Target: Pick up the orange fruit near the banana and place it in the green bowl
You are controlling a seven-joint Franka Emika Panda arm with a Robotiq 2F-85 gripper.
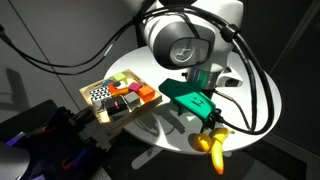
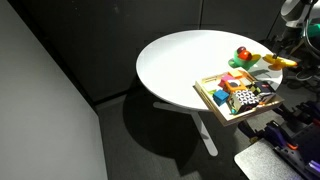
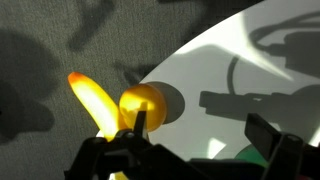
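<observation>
Because the orange (image 1: 203, 141) lies against the banana (image 1: 214, 149) right at the table (image 1: 255, 100) rim in an exterior view, any sideways nudge could roll it off; the bowl (image 1: 188, 97) sits close by, and the tray (image 1: 118, 97) holds coloured blocks. In an exterior view from farther off, a red fruit (image 2: 243, 52) sits at or in the bowl (image 2: 237, 63), I cannot tell which, so a dropped orange might bounce off it. In the wrist view the gripper (image 3: 195, 120) is spread wide and empty, one finger (image 3: 135, 135) crossing the orange (image 3: 142, 102), off-centre; closing like this would likely shove it away from the banana (image 3: 93, 100) and the edge.
</observation>
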